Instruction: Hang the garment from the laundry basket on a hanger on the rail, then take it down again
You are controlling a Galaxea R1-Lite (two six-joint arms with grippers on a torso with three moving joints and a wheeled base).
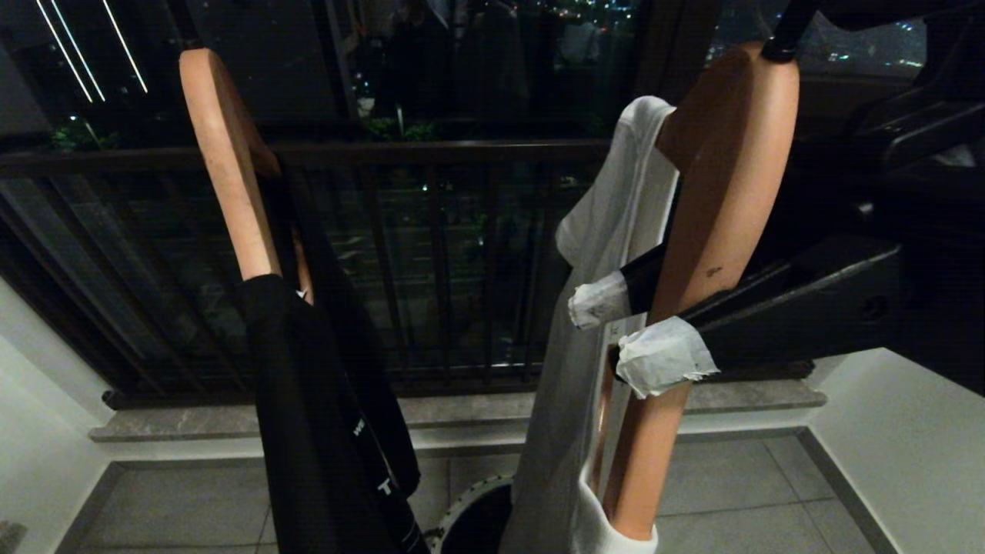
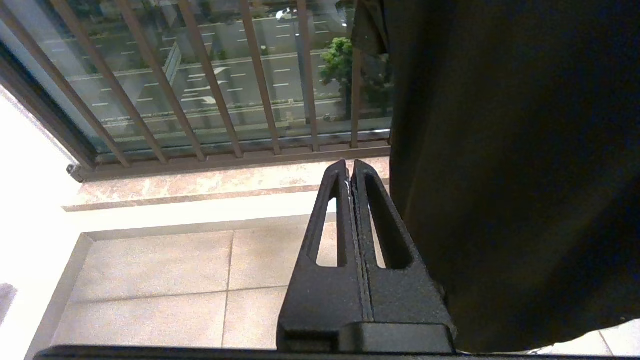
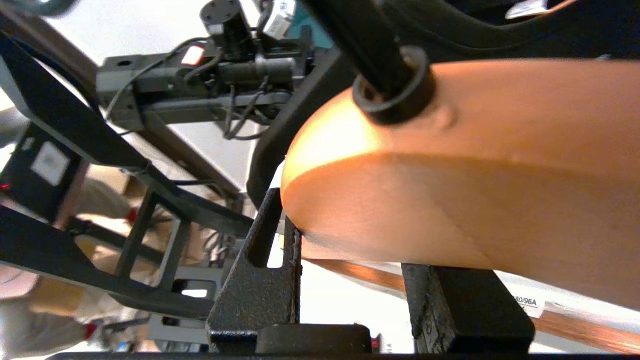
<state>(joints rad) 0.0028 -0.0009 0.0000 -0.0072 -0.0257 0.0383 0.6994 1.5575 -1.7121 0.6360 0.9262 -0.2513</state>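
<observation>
Right gripper (image 1: 642, 331) jaws pinching wooden hanger (image 1: 716, 231) | left gripper (image 2: 350, 172) jaws pressed together | black garment (image 1: 323, 431) lettering "T"

Dark window-guard bars (image 1: 431, 254), grey floor tiles (image 1: 739, 485)

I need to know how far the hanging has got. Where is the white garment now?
In the head view, right of centre, the white garment is draped on the wooden hanger gripped by the right hand, above the laundry basket.

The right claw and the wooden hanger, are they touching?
Touching. The head view shows the right claw straddling the wooden hanger, a taped finger on each side; the right wrist view shows its fingers pressed against the wood.
</observation>
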